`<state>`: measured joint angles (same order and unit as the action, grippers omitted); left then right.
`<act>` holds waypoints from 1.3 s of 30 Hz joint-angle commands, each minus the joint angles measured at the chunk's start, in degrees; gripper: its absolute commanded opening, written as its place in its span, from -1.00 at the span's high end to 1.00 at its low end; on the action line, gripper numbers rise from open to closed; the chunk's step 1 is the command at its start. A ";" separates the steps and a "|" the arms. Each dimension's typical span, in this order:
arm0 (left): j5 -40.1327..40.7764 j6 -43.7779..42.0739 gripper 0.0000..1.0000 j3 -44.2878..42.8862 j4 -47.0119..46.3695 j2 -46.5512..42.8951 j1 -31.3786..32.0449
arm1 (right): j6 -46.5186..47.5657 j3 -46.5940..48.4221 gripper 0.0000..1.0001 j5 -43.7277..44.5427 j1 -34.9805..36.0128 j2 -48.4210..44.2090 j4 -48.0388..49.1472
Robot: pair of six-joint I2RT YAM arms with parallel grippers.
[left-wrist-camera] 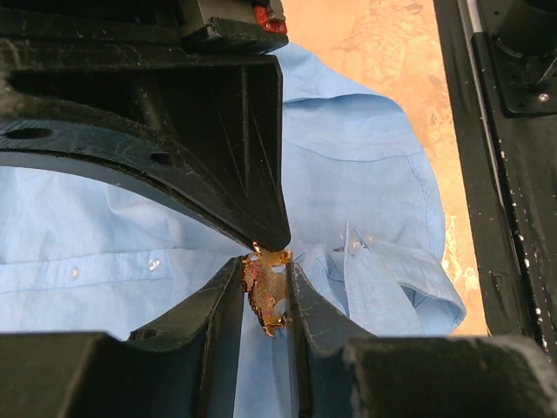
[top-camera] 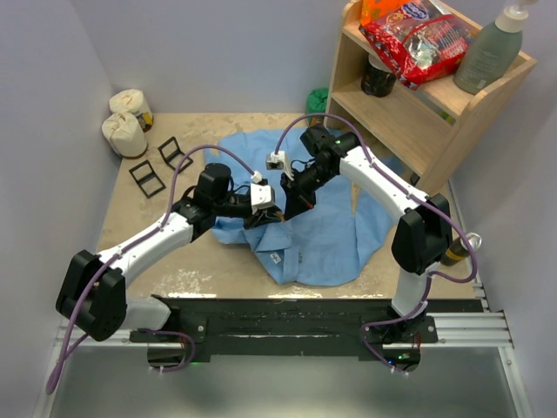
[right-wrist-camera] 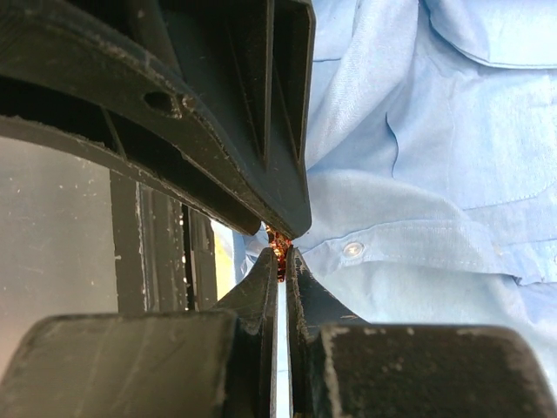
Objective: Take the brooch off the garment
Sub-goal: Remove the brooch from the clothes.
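Tan table (top-camera: 174, 261), lilac walls. One light-blue shirt (top-camera: 335, 231) lies spread mid-table. Left of it are two white sacks (top-camera: 124, 135) and two black frames (top-camera: 146, 178), right of it one wooden shelf (top-camera: 418, 131). Left gripper (left-wrist-camera: 265, 270) and right gripper (right-wrist-camera: 280, 261) both pinch the one gold brooch (left-wrist-camera: 265, 300) above the shirt's left side.

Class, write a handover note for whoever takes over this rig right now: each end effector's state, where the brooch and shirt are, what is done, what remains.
Left end effector: shut on the brooch.
Right end effector: shut on the same brooch, at its edge.
Garment: light-blue shirt lying on the table, brooch held above it.
Done: brooch gripped and off the fabric.
To do: carry it away and set it down; pin state not visible.
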<state>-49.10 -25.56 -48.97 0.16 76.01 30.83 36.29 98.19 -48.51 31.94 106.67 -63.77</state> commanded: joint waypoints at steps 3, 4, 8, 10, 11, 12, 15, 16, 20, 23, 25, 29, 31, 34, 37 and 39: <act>3.22 -0.81 0.75 -2.09 2.91 0.11 1.78 | -1.40 1.30 1.00 -2.82 -0.13 -2.26 2.25; 3.22 -0.89 0.76 -2.18 2.91 0.11 1.87 | -1.40 1.30 1.00 -2.73 -0.13 -2.26 2.33; 1.91 -0.37 0.74 -2.36 2.74 -0.07 1.95 | -1.40 0.95 1.00 -2.47 -0.13 -2.08 2.59; 1.03 -0.19 0.69 -2.44 2.65 -0.16 1.87 | -1.49 0.69 1.00 -2.47 -0.13 -2.17 2.77; 0.59 0.07 0.67 -2.36 2.56 -0.16 1.87 | -1.49 0.42 1.00 -2.55 -0.13 -2.17 2.86; 0.41 0.16 0.66 -2.36 2.30 -0.24 1.87 | -1.58 0.33 1.00 -2.38 -0.13 -2.17 3.03; -0.12 0.25 0.60 -2.27 2.38 -0.33 1.95 | -1.75 0.25 1.00 -2.20 -0.13 -2.26 3.30; -0.12 0.16 0.60 -2.18 2.47 -0.42 1.87 | -1.75 0.25 1.00 -2.20 -0.13 -2.17 3.30; -0.29 -0.54 0.58 -2.27 3.17 -0.68 1.87 | -1.93 0.42 1.00 -2.03 -0.13 -2.43 3.39; -0.38 -1.42 0.50 -2.36 4.23 -1.12 1.87 | -1.93 0.33 1.00 -1.94 -0.22 -2.43 3.47; -0.38 -2.03 0.44 -2.36 4.84 -1.30 1.95 | -2.02 0.16 1.00 -1.76 -0.30 -2.61 3.56; -0.64 -2.83 0.29 -2.53 5.90 -1.74 1.95 | -2.10 -0.11 1.00 -1.67 -0.39 -2.87 3.82; -0.91 -3.87 0.19 -2.79 7.12 -1.91 1.87 | -2.10 -0.11 1.00 -1.67 -0.48 -3.22 3.83; -1.00 -4.67 0.13 -3.06 8.27 -2.27 1.87 | -2.02 -0.37 1.00 -1.67 -0.48 -3.40 3.83; -0.56 -5.55 0.05 -3.24 9.41 -2.79 1.87 | -2.02 -0.54 1.00 -1.50 -0.57 -3.58 4.00; -0.12 -5.99 -0.03 -3.32 10.20 -3.06 1.87 | -2.02 -0.72 1.00 -1.32 -0.57 -3.75 4.00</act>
<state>-47.33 -29.67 -50.19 6.52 75.11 32.05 34.65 97.32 -48.03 31.86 106.65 -62.37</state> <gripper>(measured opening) 0.480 0.023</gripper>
